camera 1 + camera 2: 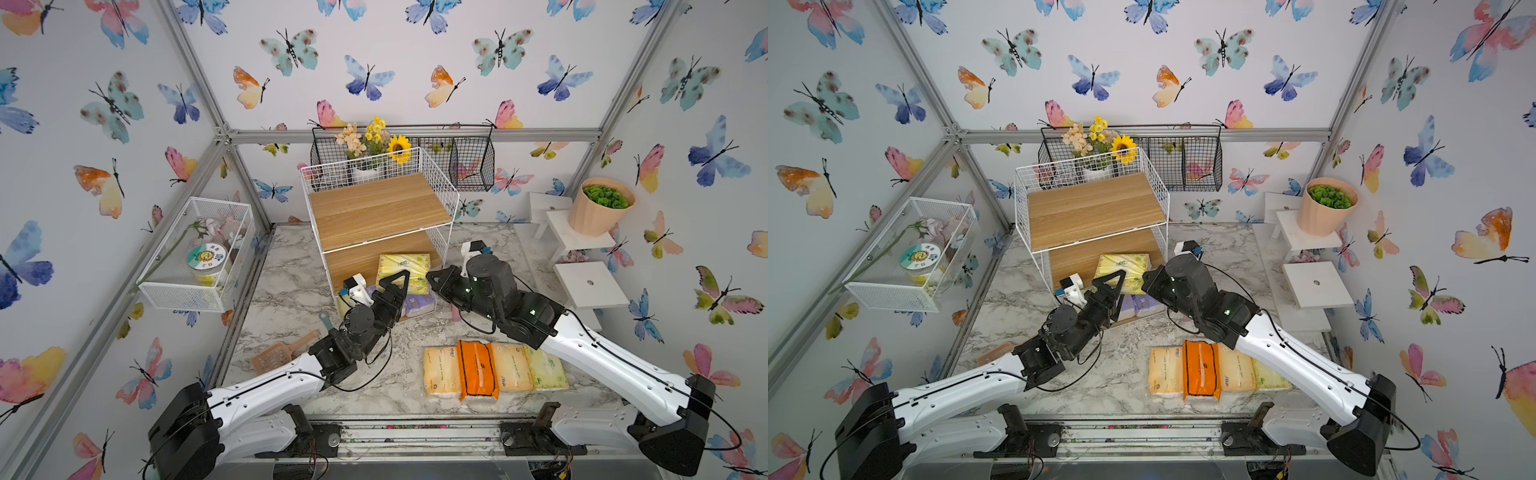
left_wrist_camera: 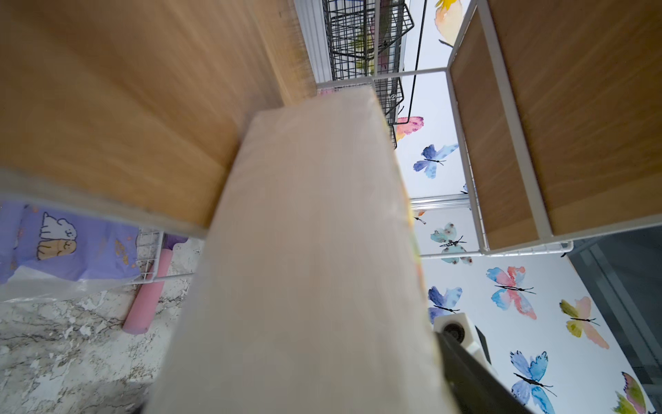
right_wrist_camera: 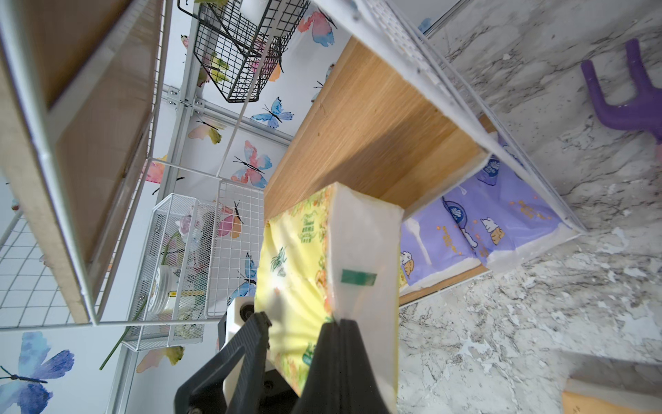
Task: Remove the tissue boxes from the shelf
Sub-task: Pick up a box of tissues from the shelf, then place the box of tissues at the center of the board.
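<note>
A yellow flower-print tissue pack (image 1: 402, 264) (image 1: 1121, 264) (image 3: 297, 258) sticks out tilted from the front of the shelf's (image 1: 374, 208) middle board. My left gripper (image 1: 400, 286) straddles it. One dark finger (image 3: 250, 340) (image 2: 465, 376) lies against its yellow face and the other is hidden behind the pack. My right gripper (image 1: 430, 277) (image 3: 338, 324) is shut, pinching the wrapper at the pack's edge. Purple packs (image 1: 417, 301) (image 3: 483, 229) lie on the bottom board. Several packs, among them an orange one (image 1: 477, 368), lie in a row on the table.
A white mesh box (image 1: 195, 253) hangs on the left wall. Black wire baskets (image 1: 469, 162) hang behind the shelf. White steps (image 1: 590, 284) with a peach plant pot (image 1: 598, 208) stand at the right. A brown scoop (image 1: 282, 353) lies at the left, a purple fork-like tool with a pink handle (image 2: 147, 297) beside the shelf.
</note>
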Controlling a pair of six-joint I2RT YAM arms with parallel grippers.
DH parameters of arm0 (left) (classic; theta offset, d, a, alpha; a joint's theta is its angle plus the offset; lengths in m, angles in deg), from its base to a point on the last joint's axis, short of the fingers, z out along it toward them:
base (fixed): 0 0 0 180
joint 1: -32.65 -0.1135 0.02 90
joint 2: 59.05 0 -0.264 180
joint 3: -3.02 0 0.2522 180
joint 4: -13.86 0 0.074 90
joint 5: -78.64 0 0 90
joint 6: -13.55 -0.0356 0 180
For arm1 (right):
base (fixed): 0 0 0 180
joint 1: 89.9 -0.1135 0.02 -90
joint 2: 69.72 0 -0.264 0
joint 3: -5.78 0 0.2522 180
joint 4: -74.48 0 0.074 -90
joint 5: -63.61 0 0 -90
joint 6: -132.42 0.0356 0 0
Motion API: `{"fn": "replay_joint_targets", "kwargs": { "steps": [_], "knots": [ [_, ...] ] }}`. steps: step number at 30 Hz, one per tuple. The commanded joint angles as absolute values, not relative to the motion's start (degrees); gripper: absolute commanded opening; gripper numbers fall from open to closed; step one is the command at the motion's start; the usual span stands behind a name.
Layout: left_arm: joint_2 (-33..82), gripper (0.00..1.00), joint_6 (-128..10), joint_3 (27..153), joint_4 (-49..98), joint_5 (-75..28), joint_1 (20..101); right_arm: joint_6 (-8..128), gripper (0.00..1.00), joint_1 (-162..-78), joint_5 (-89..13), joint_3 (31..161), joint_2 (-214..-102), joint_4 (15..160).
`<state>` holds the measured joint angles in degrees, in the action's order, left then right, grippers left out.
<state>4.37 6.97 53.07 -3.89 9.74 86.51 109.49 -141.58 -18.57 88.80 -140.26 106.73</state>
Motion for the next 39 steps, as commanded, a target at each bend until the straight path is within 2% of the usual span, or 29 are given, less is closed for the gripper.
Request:
{"fn": "replay_joint_targets", "kwargs": {
  "steps": [1, 8, 10, 18, 20, 27, 34, 39],
  "knots": [
    [4.88, 0.76, 6.69, 54.94, -6.21, 9.19, 86.17, 109.99, 0.01, -141.49, -20.14, 87.89, -138.28, 106.46],
    [6.16, 0.54, 6.45, 55.93, -6.42, 7.5, 86.19, 110.01, 0.01, -141.49, -20.46, 86.5, -137.59, 106.09],
    [6.1, 0.5, 5.78, 56.36, -5.71, 6.69, 86.18, 110.09, 0.04, -141.49, -20.0, 85.96, -137.21, 106.09],
    [5.44, 0.41, 3.44, 57.12, -3.61, 4.46, 86.34, 105.69, 0.51, -141.49, -14.13, 84.57, -133.69, 107.89],
    [4.58, 0.4, 1.73, 57.17, -2.71, 3.86, 86.64, 103.56, 0.58, -141.49, -11.45, 83.41, -132.08, 107.76],
    [-1.13, 0.35, -7.45, 56.41, 8.05, 1.27, 89.59, 91.27, 0.63, -141.49, -11.19, 76.15, -124.78, 95.85],
    [-9.58, 0.35, -16.62, 51.53, 20.93, -7.9, 89.94, 84.66, 0.61, -141.49, -11.28, 77.58, -124.3, 98.35],
    [-17.0, 0.36, -22.71, 49.23, 36.22, -13.75, 90.12, 82.13, 0.6, -141.49, -9.78, 77.73, -123.27, 99.76]
  ]
}}
